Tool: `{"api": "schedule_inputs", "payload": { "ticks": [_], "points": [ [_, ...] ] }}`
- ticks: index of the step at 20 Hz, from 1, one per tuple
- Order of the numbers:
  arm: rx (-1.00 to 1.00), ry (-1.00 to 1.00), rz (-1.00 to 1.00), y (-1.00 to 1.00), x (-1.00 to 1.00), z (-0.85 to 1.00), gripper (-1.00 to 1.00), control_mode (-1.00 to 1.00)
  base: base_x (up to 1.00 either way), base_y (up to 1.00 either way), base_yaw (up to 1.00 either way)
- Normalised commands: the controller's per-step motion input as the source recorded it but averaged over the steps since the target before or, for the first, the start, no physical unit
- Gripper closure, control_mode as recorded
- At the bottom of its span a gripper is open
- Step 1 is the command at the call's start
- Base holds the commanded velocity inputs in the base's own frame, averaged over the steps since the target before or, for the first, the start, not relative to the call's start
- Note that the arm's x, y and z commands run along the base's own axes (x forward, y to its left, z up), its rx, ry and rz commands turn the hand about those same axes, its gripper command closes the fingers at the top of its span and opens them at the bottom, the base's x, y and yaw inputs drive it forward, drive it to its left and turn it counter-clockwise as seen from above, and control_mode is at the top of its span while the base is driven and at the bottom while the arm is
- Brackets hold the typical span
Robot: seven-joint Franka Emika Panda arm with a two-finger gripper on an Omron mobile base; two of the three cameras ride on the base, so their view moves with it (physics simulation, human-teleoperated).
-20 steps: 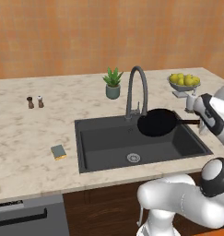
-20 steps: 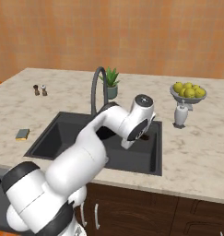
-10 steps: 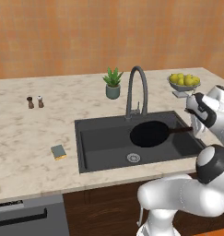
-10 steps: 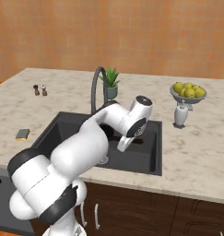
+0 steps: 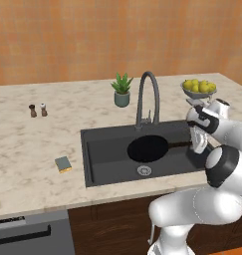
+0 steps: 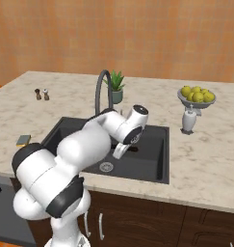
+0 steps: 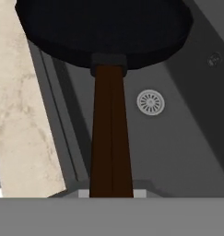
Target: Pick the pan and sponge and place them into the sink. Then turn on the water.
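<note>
The sink (image 5: 107, 159) sits recessed in the marble counter (image 5: 33, 149), with the arched faucet (image 5: 148, 97) rising at its back rim. The pan is held up over the middle of the basin, well clear of the floor. Its handle runs from the round body straight back to the gripper (image 5: 198, 143) over the basin, so the pan's long axis lines up with the hand, body ahead of the fingers. In the hand view the handle (image 7: 111, 138) comes up between the finger tips, with the drain (image 7: 150, 102) beyond and to one side. The gripper is clamped on that handle. The sponge (image 5: 63, 164) rests on the counter left of the sink, well apart from the hand, across much of the basin. Judging by this, lowering and then releasing the pan comes next, then 1 long reach left for the sponge.
</note>
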Motion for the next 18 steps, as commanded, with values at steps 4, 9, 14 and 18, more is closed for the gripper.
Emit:
{"api": "schedule_inputs", "payload": {
  "ticks": [4,9,14,18],
  "points": [
    [0.02,0.05,0.0,0.29,0.16,-0.64,1.0,-1.0,0.0,0.0,0.0],
    [0.04,0.04,0.0,0.11,0.16,-0.66,1.0,-1.0,0.0,0.0,0.0],
    [0.02,0.06,-0.01,-0.01,0.42,-0.6,1.0,-1.0,0.0,0.0,0.0],
    [0.0,0.08,-0.03,-0.23,0.49,-0.27,1.0,-1.0,0.0,0.0,0.0]
  ]
}}
